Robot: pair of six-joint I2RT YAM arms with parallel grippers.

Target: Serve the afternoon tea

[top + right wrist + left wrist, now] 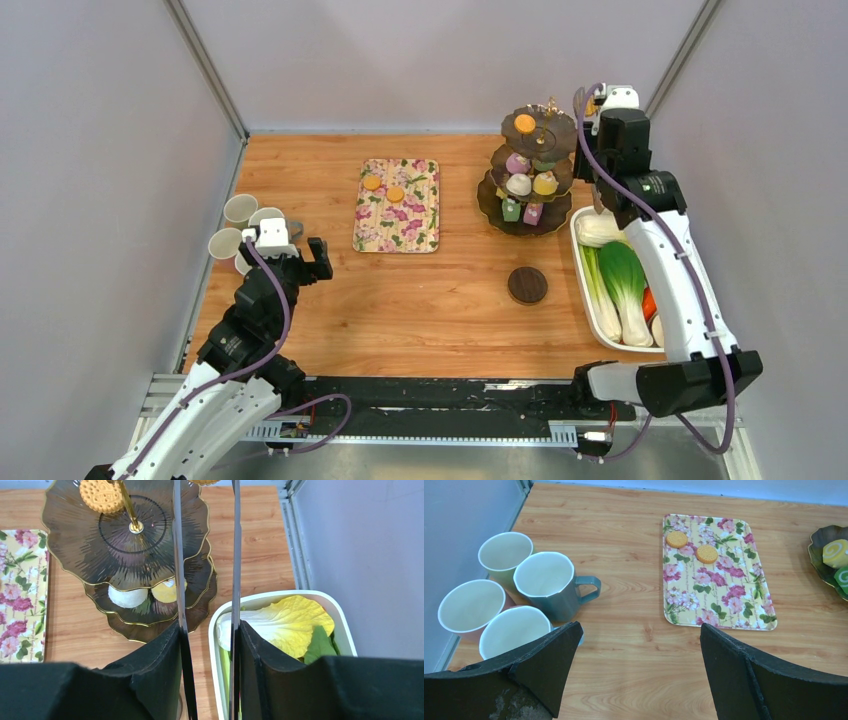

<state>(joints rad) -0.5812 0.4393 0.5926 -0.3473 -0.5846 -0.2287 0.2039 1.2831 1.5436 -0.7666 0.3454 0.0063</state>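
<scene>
a: how far had you got?
b: not far, i judged. on the worktop (450, 320), the three-tier stand (75, 545) at back right held cakes (518, 184) on its lower tiers. the floral tray (724, 595) lay mid-back. four mugs (544, 577) huddled at the left edge, unserved, with my left tool (639, 627) wide open and empty near them. one coaster (527, 285) lay bare.
a: and the right?
b: my right tool (207, 630) was opening with thin tongs (178, 555) over the stand. two biscuits (707, 554) sat on the tray, a third biscuit (101, 495) on the top tier.
</scene>
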